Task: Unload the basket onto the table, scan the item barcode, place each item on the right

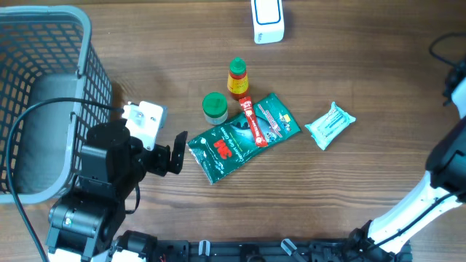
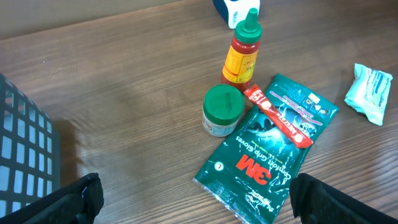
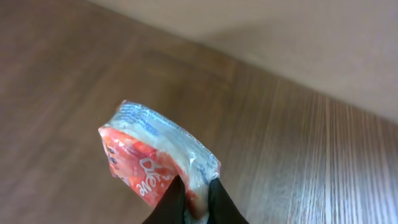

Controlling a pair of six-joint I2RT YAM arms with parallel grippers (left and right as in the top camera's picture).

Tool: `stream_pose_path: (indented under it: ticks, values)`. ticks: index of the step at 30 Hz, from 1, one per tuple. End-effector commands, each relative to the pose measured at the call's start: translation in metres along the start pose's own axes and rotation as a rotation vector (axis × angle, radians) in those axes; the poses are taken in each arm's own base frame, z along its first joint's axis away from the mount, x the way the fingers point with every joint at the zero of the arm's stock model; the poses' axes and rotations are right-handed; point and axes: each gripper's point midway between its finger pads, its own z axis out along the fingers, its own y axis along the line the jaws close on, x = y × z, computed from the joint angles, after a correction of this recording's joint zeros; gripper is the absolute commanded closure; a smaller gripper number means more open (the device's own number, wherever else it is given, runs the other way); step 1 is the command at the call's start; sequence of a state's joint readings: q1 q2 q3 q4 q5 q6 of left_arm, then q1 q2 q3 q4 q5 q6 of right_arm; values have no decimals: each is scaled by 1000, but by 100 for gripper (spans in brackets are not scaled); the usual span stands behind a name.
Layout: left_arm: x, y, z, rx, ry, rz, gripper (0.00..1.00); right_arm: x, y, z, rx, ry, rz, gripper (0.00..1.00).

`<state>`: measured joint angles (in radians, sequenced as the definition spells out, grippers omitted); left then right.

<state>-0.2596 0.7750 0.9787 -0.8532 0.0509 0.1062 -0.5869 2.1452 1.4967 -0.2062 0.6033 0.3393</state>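
The right gripper (image 3: pixel 195 189) is clenched on a red-and-white packet (image 3: pixel 155 158), its two dark fingertips pinching the packet's lower corner. The packet hangs above bare table (image 3: pixel 74 74). In the overhead view the right arm runs off the right edge, so neither this gripper nor the packet shows there, and I cannot tell how far they are from the scanner (image 1: pixel 267 20), the white unit at the far edge of the table.

The left gripper (image 2: pixel 199 208) is released, jaws wide, and holds nothing. It hovers just left of the gloves pack (image 1: pixel 244 135). A green-lidded jar (image 1: pixel 215 106) and a sauce bottle (image 1: pixel 237 78) stand at the pack's far side, a pale wipes pack (image 1: pixel 330 124) lies to its right, and a grey basket (image 1: pixel 80 44) sits at far left.

I judge the step in hand to be setting the picked packet aside at the right. No barcode shows on the visible face. The next move calls for letting go of the packet there and going to the pale wipes pack. A corner pinch on soft film could let the packet swing or slip.
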Motion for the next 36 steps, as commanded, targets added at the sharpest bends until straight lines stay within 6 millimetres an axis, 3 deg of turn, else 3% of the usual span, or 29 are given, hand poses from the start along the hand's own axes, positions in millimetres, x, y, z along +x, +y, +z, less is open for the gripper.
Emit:
stream_pose_path:
  ticks: [1, 3, 5, 7, 10, 11, 13, 15, 17, 19, 22, 25, 30, 33, 36]
  values:
    - [0, 0, 0, 5, -3, -9, 0, 34, 4, 23, -99, 126, 29, 76]
    - [0, 0, 0, 5, -3, -9, 0, 32, 4, 21, -129, 138, 43, 45]
    - [0, 0, 0, 5, -3, -9, 0, 18, 4, 5, -161, 135, 49, 0]
    - [0, 0, 0, 5, -3, -9, 0, 1, 6, -15, -206, 119, 73, 0]
    - [0, 0, 0, 5, -3, -9, 0, -32, 15, -72, -370, 109, 143, 0]
    - [0, 0, 0, 5, -3, -9, 0, -42, 18, -99, -442, 120, 175, 0]
    - [0, 0, 0, 5, -3, -9, 0, -50, 21, -140, -538, 153, 236, 0]
    - [0, 0, 0, 5, -3, -9, 0, -43, 22, -181, -611, 248, 327, 0]
    - [0, 0, 0, 5, -3, -9, 0, -14, 27, -220, -650, 411, 367, 0]
    - [0, 0, 0, 5, -3, -9, 0, 33, 41, -257, -694, 631, 318, 0]
    - [0, 0, 0, 5, -3, -9, 0, 88, 55, -293, -715, 807, 154, 0]
    - [0, 0, 0, 5, -3, -9, 0, 132, 52, -315, -679, 854, -89, 1]
    - [0, 0, 0, 5, -3, -9, 0, 193, 38, -316, -557, 884, -277, 1]
    - [0, 0, 0, 5, -3, -9, 0, 249, 18, -300, -481, 993, -283, 6]
    - [0, 0, 0, 5, -3, -9, 0, 301, 16, -286, -543, 1052, -263, 13]
